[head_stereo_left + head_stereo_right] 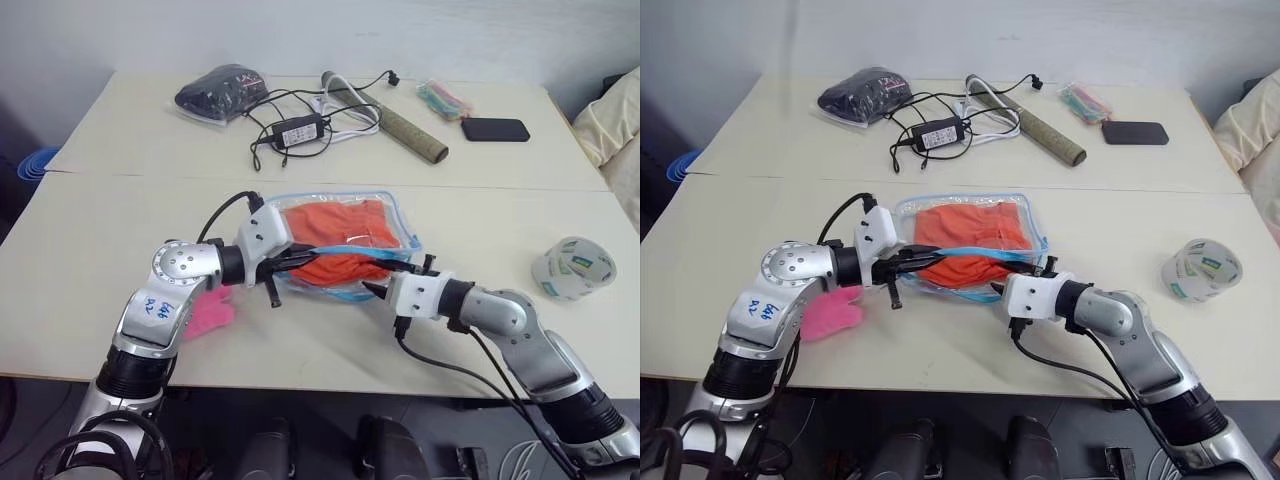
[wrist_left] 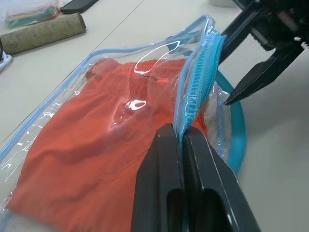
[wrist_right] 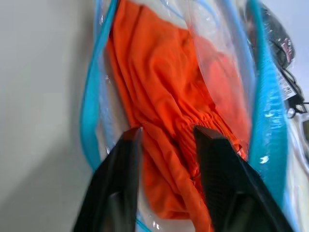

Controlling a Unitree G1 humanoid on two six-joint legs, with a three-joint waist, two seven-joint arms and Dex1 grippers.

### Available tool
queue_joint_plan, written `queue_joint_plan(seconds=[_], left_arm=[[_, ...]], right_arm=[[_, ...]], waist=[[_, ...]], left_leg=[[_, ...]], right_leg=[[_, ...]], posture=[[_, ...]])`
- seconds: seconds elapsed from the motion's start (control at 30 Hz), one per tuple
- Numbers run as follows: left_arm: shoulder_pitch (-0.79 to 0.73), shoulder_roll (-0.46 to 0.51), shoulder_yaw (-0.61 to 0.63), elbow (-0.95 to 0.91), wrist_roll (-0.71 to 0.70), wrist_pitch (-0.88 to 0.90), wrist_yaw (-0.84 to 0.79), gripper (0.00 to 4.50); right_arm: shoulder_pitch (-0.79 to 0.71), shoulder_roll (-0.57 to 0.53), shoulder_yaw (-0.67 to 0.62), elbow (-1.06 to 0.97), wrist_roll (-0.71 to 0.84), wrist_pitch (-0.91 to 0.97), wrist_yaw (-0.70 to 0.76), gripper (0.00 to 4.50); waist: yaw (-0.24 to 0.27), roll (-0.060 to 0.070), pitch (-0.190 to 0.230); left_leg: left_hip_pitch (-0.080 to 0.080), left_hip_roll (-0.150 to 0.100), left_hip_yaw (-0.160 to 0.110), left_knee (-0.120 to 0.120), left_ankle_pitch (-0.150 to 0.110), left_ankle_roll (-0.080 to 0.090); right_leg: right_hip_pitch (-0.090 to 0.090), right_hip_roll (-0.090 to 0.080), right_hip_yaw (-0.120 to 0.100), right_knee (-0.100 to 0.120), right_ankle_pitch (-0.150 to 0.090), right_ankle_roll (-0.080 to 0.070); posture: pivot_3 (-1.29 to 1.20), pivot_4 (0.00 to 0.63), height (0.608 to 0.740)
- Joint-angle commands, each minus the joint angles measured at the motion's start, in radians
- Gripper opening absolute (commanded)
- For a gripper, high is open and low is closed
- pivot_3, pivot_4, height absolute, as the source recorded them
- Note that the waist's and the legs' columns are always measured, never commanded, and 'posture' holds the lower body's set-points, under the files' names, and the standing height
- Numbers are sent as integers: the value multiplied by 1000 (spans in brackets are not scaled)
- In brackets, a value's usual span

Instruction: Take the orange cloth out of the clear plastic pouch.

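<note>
The clear plastic pouch [image 1: 402, 218] with light-blue zip edging lies flat mid-table, its mouth facing me. Inside it sits the orange cloth [image 1: 335, 225], a bunched fold of which bulges out at the mouth. My left gripper [image 2: 182, 133] is shut on the pouch's blue zip edge [image 2: 195, 82] and lifts the upper flap. My right gripper [image 3: 166, 133] has its tips in the mouth from the right. Its fingers [image 3: 126, 145] stand apart on either side of a gathered fold of the orange cloth [image 3: 164, 96].
A pink object [image 1: 210, 312] lies by my left arm. A tape roll [image 1: 572, 268] stands at the right. Along the far table lie a dark bag [image 1: 220, 92], a power adapter with cables [image 1: 297, 130], a rolled tube [image 1: 405, 130], a phone [image 1: 495, 129] and a packet of coloured items [image 1: 445, 98].
</note>
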Motion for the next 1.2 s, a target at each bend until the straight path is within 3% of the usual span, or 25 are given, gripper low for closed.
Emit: queue_joint_plan(seconds=[0.03,0.07,0.43,0.63,0.77,1.0,1.2], left_arm=[[-34,-20,0,-62,-32,21,18,0],[-38,-23,-5,-68,-33,24,19,0],[-90,-89,-48,-93,-44,63,58,0],[-93,-114,-57,-95,-45,72,81,0],[-82,-110,-45,-104,-52,83,92,0],[-80,-181,-18,-148,-116,182,167,0],[-102,-249,1,-109,-115,244,269,0]], right_arm=[[-32,18,23,26,-129,-96,-80,2898],[-36,20,34,41,-162,-115,-93,3230],[-170,30,144,233,-449,-290,-193,3230],[-267,116,194,432,-521,-322,-281,3230],[-277,148,187,502,-504,-323,-297,2320],[-260,130,203,489,-465,-376,-240,31],[-286,97,204,421,-498,-431,-236,31]], waist=[[0,0,0],[0,0,0],[-4,0,0],[-11,0,0],[-20,-1,0],[-19,-1,-1],[-20,-1,-1]], left_leg=[[0,0,0,0,0,0],[0,0,0,0,0,0],[0,1,0,0,0,0],[1,1,-1,0,0,0],[1,2,-2,0,0,-1],[1,3,-4,0,1,0],[1,3,-5,0,1,0]], right_leg=[[0,0,0,0,0,0],[0,0,0,0,0,0],[0,0,0,0,0,0],[1,0,0,0,0,0],[2,0,-1,0,0,0],[4,-1,-1,0,0,0],[4,-1,-1,-1,0,0]], posture=[[0,150,740],[0,150,740],[0,150,740],[0,150,740],[0,150,740],[0,150,740],[0,150,740]])
